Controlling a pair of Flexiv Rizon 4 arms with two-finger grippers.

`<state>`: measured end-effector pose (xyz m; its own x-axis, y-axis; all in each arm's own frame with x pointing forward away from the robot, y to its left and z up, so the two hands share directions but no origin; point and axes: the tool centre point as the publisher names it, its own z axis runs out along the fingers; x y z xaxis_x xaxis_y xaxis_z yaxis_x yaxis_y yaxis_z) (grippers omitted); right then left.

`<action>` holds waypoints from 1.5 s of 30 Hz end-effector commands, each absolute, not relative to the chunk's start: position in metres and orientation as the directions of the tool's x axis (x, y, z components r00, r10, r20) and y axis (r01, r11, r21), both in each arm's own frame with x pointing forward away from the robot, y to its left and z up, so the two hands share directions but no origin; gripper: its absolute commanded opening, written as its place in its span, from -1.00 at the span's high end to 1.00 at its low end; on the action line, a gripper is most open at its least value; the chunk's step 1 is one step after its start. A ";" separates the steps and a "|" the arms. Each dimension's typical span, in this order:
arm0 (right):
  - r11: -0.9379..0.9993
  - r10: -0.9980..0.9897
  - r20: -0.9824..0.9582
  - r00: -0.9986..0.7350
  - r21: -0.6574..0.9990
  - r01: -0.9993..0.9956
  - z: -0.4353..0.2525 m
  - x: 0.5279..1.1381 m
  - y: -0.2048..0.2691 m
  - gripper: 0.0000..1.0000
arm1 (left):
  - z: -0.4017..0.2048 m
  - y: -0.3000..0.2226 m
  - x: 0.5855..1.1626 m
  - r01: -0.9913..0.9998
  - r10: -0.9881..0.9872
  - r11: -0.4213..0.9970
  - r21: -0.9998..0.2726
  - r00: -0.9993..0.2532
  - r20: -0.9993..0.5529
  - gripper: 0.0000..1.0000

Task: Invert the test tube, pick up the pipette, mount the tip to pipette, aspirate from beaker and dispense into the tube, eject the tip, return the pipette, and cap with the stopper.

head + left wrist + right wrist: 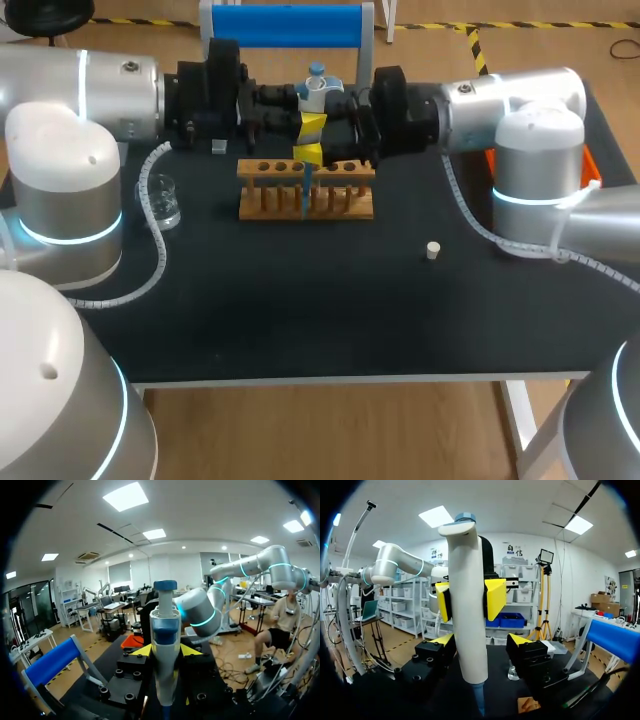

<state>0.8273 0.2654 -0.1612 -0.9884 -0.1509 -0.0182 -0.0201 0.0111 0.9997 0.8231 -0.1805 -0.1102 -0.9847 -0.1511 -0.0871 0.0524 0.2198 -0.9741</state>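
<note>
Pipette (165, 645) clamped btw left fingers (142, 651), over rack (345, 203)

1. We see the pipette (469, 605) as smooth, glossy white plastic with a blue plastic cap.
2. The rack (305, 190) is bare, light wood with a matt look.
3. The beaker (163, 200) is clear and shiny, like glass.
4. The surface (300, 310) is matt black.
5. The left arm (70, 90) and right arm (520, 100) have smooth, satin silver-grey shells.
6. The fingers (495, 597) have matt yellow tips on dull black blocks.
7. We find the stopper (433, 250) pale and matt.
</note>
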 end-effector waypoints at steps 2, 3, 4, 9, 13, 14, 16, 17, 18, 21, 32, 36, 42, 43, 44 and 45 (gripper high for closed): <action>0.009 -0.158 -0.020 -0.987 1.000 -0.021 -0.161 0.827 0.267 0.00 | -0.110 -0.181 0.823 0.052 -0.152 0.220 -0.974 -0.985 -0.087 1.00; 0.009 -0.159 -0.020 -0.987 1.000 -0.022 -0.161 0.826 0.267 0.00 | -0.110 -0.181 0.823 0.052 -0.152 0.220 -0.974 -0.985 -0.087 1.00; 0.009 -0.160 -0.021 -0.987 1.000 -0.023 -0.161 0.826 0.267 0.01 | -0.110 -0.181 0.823 0.052 -0.152 0.220 -0.974 -0.985 -0.087 1.00; 0.007 -0.161 -0.022 -0.987 1.000 -0.024 -0.160 0.824 0.266 0.11 | -0.110 -0.181 0.823 0.052 -0.152 0.220 -0.974 -0.985 -0.087 1.00; 0.005 -0.162 -0.024 -0.987 1.000 -0.025 -0.160 0.823 0.264 0.23 | -0.110 -0.181 0.823 0.052 -0.152 0.220 -0.974 -0.985 -0.087 1.00; 0.004 -0.161 -0.024 -0.987 1.000 -0.025 -0.159 0.822 0.264 0.24 | -0.110 -0.181 0.823 0.052 -0.152 0.220 -0.974 -0.985 -0.087 1.00; 0.004 -0.161 -0.024 -0.987 1.000 -0.025 -0.159 0.822 0.263 0.26 | -0.110 -0.181 0.823 0.052 -0.152 0.220 -0.974 -0.985 -0.087 1.00; 0.004 -0.160 -0.024 -0.987 1.000 -0.025 -0.159 0.821 0.262 0.27 | -0.110 -0.181 0.823 0.052 -0.152 0.220 -0.974 -0.985 -0.087 1.00; 0.004 -0.159 -0.024 -0.987 1.000 -0.025 -0.159 0.821 0.262 0.28 | -0.110 -0.181 0.823 0.052 -0.152 0.220 -0.974 -0.985 -0.087 1.00; 0.003 -0.156 -0.024 -0.987 1.000 -0.024 -0.159 0.821 0.260 0.39 | -0.110 -0.181 0.823 0.052 -0.152 0.220 -0.974 -0.985 -0.087 1.00; 0.003 -0.169 -0.023 -0.985 1.000 -0.024 -0.159 0.819 0.259 1.00 | -0.110 -0.181 0.823 0.052 -0.152 0.220 -0.974 -0.985 -0.087 1.00; 0.005 -0.174 -0.024 -0.985 1.000 -0.025 -0.159 0.819 0.260 1.00 | -0.110 -0.181 0.823 0.052 -0.152 0.220 -0.974 -0.985 -0.087 -0.44; 0.009 -0.177 -0.025 -0.984 1.000 -0.027 -0.160 0.820 0.251 1.00 | -0.110 -0.181 0.823 0.052 -0.152 0.220 -0.974 -0.985 -0.087 -1.00; 0.009 -0.177 -0.025 -0.984 1.000 -0.027 -0.160 0.821 0.249 1.00 | -0.110 -0.181 0.823 0.052 -0.152 0.220 -0.974 -0.985 -0.087 -1.00; 0.010 -0.177 -0.026 -0.984 1.000 -0.028 -0.160 0.821 0.246 1.00 | -0.110 -0.181 0.823 0.052 -0.152 0.220 -0.974 -0.985 -0.087 -1.00; 0.010 -0.178 -0.027 -0.984 1.000 -0.029 -0.160 0.821 0.243 1.00 | -0.110 -0.181 0.823 0.052 -0.152 0.220 -0.974 -0.985 -0.087 -1.00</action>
<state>0.8219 0.2540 -0.1617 -0.9848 -0.1718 -0.0261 -0.0279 0.0082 0.9996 0.8234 -0.1809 -0.1098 -0.9847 -0.1513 -0.0870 0.0523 0.2199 -0.9741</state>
